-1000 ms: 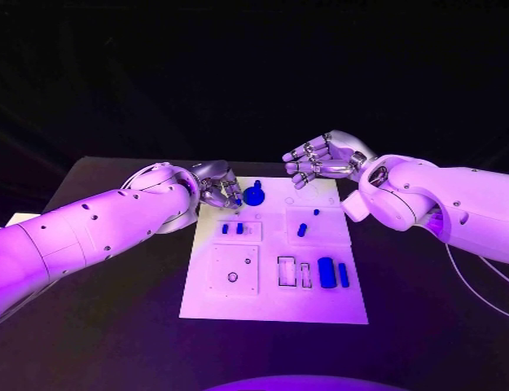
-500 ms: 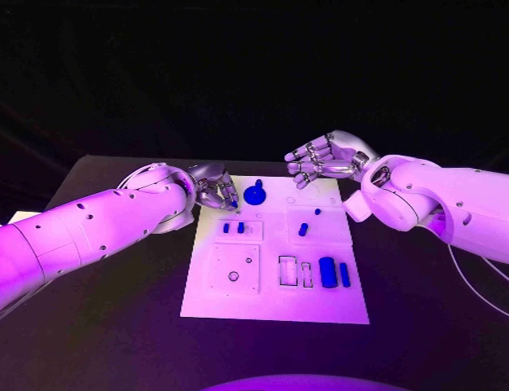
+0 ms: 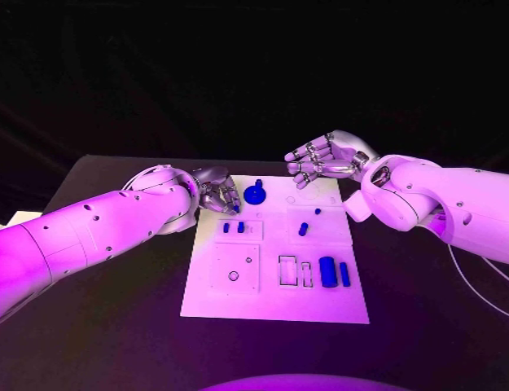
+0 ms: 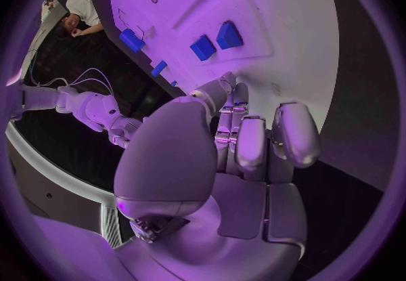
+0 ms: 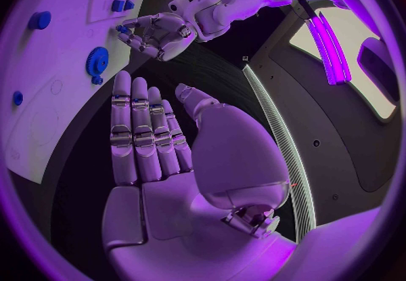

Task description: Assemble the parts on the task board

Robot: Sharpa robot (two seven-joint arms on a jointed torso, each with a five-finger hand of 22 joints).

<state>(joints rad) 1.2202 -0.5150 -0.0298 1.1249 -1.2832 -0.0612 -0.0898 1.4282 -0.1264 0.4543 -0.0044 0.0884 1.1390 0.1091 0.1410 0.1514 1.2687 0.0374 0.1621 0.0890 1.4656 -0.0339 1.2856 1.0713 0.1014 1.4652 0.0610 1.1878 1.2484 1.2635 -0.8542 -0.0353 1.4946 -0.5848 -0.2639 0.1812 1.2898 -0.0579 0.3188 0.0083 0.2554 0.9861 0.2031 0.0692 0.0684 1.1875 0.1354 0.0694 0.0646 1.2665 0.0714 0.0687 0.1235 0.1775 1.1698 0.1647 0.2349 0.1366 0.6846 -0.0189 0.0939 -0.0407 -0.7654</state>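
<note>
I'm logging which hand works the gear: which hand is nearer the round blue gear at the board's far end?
Left. The left hand is just beside the round blue gear; the right hand hovers farther off, beyond the white task board's far edge.

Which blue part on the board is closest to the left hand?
The small blue peg right at the left hand's fingertips. The round blue gear is the one disc-shaped part; the small blocks and bars lie nearer the robot.
</note>
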